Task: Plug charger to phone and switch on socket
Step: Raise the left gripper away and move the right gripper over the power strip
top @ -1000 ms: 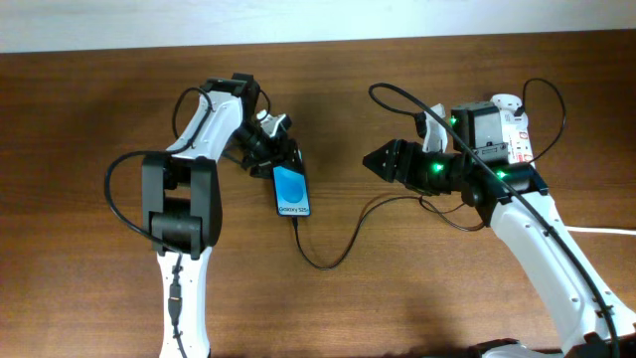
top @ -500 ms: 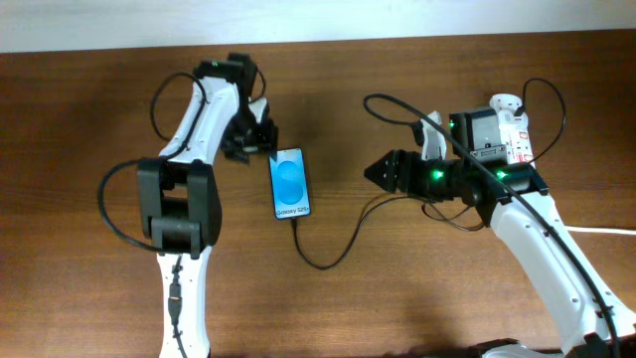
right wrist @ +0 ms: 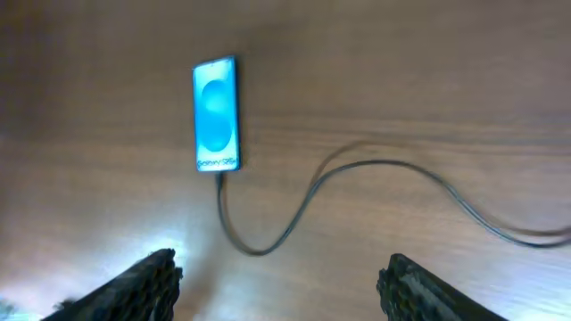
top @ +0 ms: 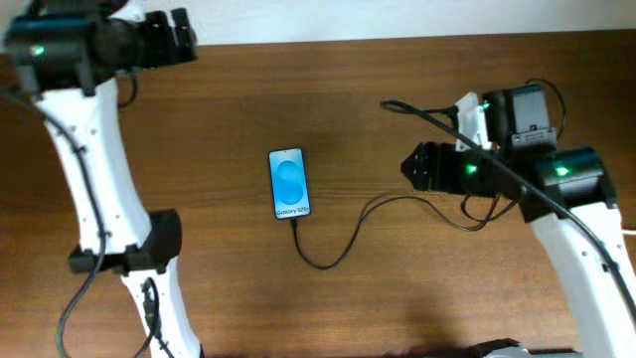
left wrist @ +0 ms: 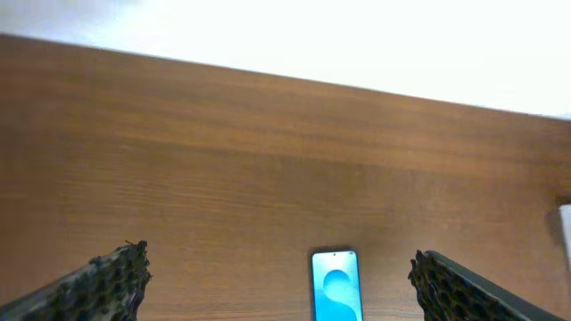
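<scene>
The phone [top: 289,184] lies flat mid-table with its blue screen up. It also shows in the left wrist view [left wrist: 335,285] and the right wrist view [right wrist: 217,114]. The charger cable [top: 343,244] meets the phone's near short edge, loops and runs right under my right arm; it shows in the right wrist view [right wrist: 294,209] too. My left gripper [top: 177,30] [left wrist: 278,260] is open and empty, high above the table's far left. My right gripper [top: 412,167] [right wrist: 281,267] is open and empty, above the cable and right of the phone. The socket is hidden under my right arm.
A thick white cord [top: 626,234] shows at the right edge. The table's far edge meets a white wall [left wrist: 357,36]. My right arm's own black cables [top: 427,111] arch above its wrist.
My left gripper has let go of the phone's side and risen up and back to the far left. My right arm has lifted and shifted right, now covering the socket. The phone lies at about the same angle as before.
</scene>
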### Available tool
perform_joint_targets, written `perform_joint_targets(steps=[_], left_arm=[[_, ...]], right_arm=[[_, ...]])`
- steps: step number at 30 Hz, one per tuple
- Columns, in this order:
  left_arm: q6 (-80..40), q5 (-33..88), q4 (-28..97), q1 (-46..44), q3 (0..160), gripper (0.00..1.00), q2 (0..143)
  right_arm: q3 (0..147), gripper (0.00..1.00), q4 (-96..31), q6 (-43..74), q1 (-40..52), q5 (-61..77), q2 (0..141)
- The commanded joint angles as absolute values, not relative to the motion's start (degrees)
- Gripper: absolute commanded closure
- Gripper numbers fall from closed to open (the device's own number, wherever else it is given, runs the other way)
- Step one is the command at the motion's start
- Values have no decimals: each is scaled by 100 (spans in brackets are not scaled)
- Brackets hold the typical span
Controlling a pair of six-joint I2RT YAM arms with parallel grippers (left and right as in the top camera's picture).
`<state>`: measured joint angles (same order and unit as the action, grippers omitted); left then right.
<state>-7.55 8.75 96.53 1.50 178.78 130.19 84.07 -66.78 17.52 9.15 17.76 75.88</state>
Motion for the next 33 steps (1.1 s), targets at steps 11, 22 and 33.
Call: perform_joint_targets(steps=[11, 22, 33], left_arm=[[-749, 915, 9671, 128, 17965, 1, 12700], [-749, 915, 9671, 128, 17965, 1, 12700], [-749, 917, 9671, 128, 17965, 1, 12700]], right_arm=[[9098, 20, -8042, 1605, -1660, 1024, 6611], [9098, 18, -7948, 1420, -1765, 840, 6637], [9098, 14, -6796, 1120, -4554, 2383, 8237]])
